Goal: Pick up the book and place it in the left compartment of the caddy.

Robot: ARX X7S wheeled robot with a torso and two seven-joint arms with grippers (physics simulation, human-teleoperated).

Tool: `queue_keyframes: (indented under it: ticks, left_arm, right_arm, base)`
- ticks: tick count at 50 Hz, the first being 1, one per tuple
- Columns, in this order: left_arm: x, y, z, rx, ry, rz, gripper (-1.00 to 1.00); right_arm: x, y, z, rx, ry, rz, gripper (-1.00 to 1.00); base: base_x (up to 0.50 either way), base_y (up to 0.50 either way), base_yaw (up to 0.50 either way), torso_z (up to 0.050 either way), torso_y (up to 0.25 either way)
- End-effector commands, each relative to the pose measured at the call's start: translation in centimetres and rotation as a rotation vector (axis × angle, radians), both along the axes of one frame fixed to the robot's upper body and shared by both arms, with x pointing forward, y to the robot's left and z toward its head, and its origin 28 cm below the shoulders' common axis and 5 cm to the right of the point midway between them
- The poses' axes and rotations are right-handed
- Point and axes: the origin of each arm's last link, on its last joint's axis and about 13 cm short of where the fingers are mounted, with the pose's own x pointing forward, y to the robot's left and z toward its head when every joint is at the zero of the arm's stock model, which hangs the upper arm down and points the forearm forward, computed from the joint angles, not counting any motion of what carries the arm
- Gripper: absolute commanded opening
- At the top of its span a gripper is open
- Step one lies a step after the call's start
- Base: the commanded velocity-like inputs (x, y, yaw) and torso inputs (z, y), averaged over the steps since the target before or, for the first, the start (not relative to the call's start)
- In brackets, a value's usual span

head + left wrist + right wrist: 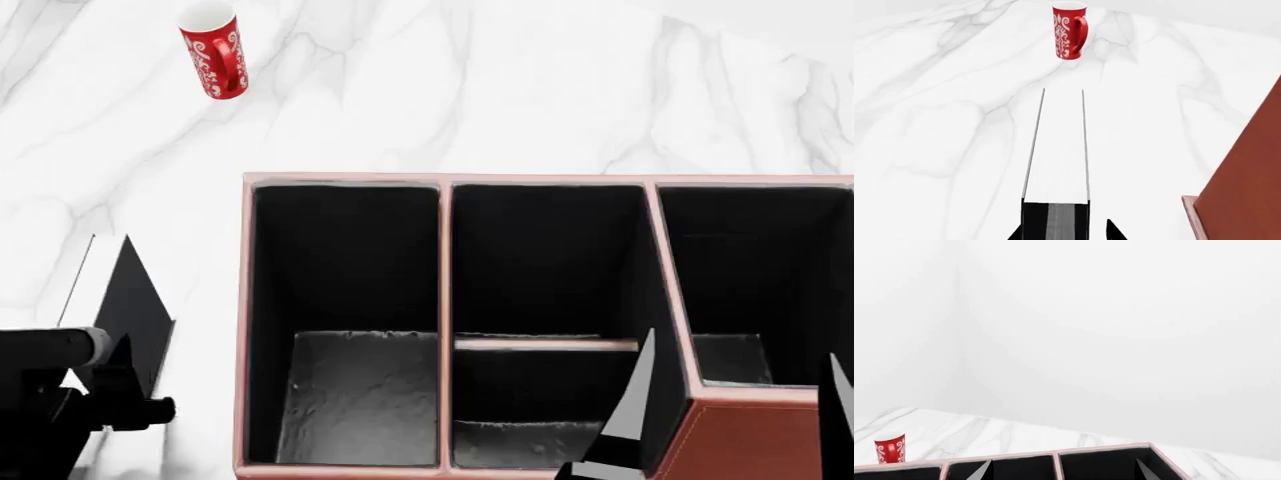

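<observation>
Head view: left pincer (118, 372) clamped on thin black hardcover book (134, 300), held upright just left of reddish-brown leather-look caddy (244, 330), outside its long black-lined left compartment (350, 330). Right pincer (734, 400) fingers apart, over caddy's right end. Red patterned mug (215, 48) far back on white marble table (534, 90).

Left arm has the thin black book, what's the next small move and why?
Probably lift and carry the thin black book sideways over the long black-lined left compartment. The left gripper appears shut on it outside the reddish-brown caddy wall; the compartment holds nothing.
</observation>
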Motion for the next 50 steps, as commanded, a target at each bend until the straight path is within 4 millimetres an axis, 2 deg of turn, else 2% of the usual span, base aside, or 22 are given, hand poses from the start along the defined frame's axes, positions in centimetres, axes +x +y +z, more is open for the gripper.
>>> queue_keyframes:
  ticks: [1,20,21,24,25,27,28,31,36,37,40,41,50]
  left_arm:
    - [0.0,0.0,0.0,-0.004,0.006,0.012,-1.00]
    - [-0.2,0.3,0.0,0.014,-0.031,0.026,-1.00]
    - [-0.1,0.3,0.6,0.014,-0.033,0.026,-1.00]
    - [-0.3,0.3,0.7,0.024,-0.056,0.023,-1.00]
    - [-0.4,0.2,1.9,0.025,-0.065,0.021,-1.00]
    - [-0.6,0.2,2.0,0.030,-0.092,0.020,-1.00]
    - [-0.9,0.1,3.3,0.028,-0.102,0.018,-1.00]
    - [-1.4,0.0,4.9,0.029,-0.149,0.021,-1.00]
    - [-2.0,-0.2,6.8,0.034,-0.204,0.019,-1.00]
    - [-2.5,-0.3,7.8,0.037,-0.235,0.017,-1.00]
    - [-2.9,-0.5,9.0,0.042,-0.267,0.017,-1.00]
    - [-3.3,-0.6,10.1,0.043,-0.299,0.019,-1.00]
    - [-5.9,-2.0,14.6,0.025,-0.409,-0.023,-1.00]
  right_arm:
    - [0.0,0.0,0.0,0.000,0.001,0.002,1.00]
    - [0.2,0.2,-0.1,-0.002,0.004,0.009,1.00]
    - [0.2,0.2,-0.1,-0.001,0.004,0.008,1.00]
    - [0.2,0.2,-0.1,-0.002,0.004,0.007,1.00]
    - [0.2,0.2,-0.1,-0.001,0.005,0.007,1.00]
    - [0.2,0.2,-0.1,-0.002,0.005,0.008,1.00]
    - [0.2,0.2,-0.1,-0.002,0.005,0.008,1.00]
    - [0.1,0.2,-0.1,-0.001,0.004,0.007,1.00]
    - [0.1,0.2,0.0,-0.001,0.003,0.008,1.00]
    - [0.1,0.2,0.0,-0.001,0.003,0.008,1.00]
    - [0.1,0.2,-0.1,-0.001,0.002,0.007,1.00]
    - [0.1,0.2,0.0,-0.001,0.003,0.008,1.00]
    - [0.1,0.2,0.0,-0.001,0.003,0.007,1.00]
  base:
    - [0.00,0.00,0.00,0.000,0.000]
    - [0.00,0.00,0.00,0.000,0.000]
    - [0.00,0.00,0.00,0.000,0.000]
    - [0.00,0.00,0.00,0.000,0.000]
    - [0.00,0.00,0.00,0.000,0.000]
    - [0.00,0.00,0.00,0.000,0.000]
    - [0.00,0.00,0.00,0.000,0.000]
    - [0.00,0.00,0.00,0.000,0.000]
    - [0.00,0.00,0.00,0.000,0.003]
    - [0.00,0.00,0.00,0.000,0.000]
    - [0.00,0.00,0.00,0.000,0.000]
    - [0.00,0.00,0.00,0.000,0.000]
    - [0.00,0.00,0.00,0.000,0.002]
